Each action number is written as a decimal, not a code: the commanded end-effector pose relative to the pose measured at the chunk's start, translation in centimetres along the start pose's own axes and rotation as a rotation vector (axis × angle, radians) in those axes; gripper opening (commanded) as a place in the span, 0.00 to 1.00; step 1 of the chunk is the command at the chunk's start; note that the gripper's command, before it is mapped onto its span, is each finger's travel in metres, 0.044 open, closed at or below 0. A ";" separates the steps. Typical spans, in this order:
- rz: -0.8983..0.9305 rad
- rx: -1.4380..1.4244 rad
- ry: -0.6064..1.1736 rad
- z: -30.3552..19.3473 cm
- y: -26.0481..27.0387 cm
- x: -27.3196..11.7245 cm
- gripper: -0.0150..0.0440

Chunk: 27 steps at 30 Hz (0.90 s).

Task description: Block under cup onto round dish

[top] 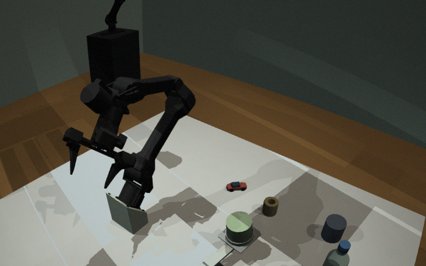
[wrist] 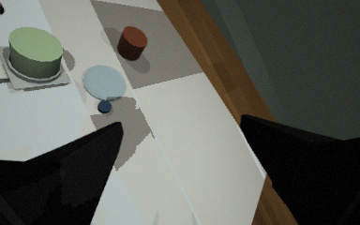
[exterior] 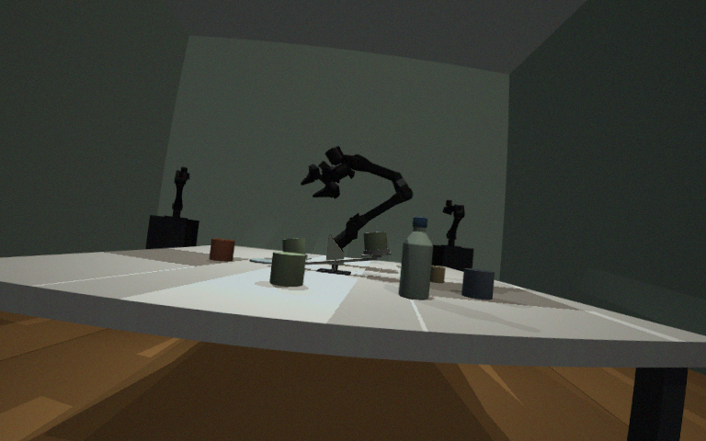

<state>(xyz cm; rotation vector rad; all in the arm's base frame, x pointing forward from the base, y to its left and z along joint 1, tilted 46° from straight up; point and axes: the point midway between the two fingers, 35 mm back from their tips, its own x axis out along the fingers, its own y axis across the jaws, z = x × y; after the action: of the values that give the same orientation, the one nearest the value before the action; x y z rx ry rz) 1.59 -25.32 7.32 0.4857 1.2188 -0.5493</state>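
The gripper [top: 88, 180] [exterior: 307, 190] [wrist: 182, 121] is open, empty and high above the table. One green cup [top: 239, 226] [exterior: 375, 242] stands upside down on the raised end of the balance [top: 216, 255]. The other green cup [exterior: 293, 244] [wrist: 35, 52] stands upside down on the lower end, partly hidden in the exterior view behind a green cylinder. The pale blue round dish [exterior: 258, 260] [wrist: 104, 82] lies on the table near the lower cup, with nothing on it. In the wrist view both lie to the left of the fingers. No block shows.
Around the balance stand the green cylinder [exterior: 287, 268], a red cylinder [exterior: 222, 249] [wrist: 132, 43], a bottle [exterior: 415, 265], a dark blue cylinder [top: 333, 228] [exterior: 477, 284], a brown ring [top: 270, 206] and a toy car [top: 236, 186]. A small dark disc [wrist: 104, 106] touches the dish's edge.
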 end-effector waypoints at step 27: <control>0.775 0.040 -0.174 6.9 19.0 -3.1 1.00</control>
<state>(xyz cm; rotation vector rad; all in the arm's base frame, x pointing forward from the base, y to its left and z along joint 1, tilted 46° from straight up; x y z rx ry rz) 17.65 -14.75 13.01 0.8506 0.7765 0.0379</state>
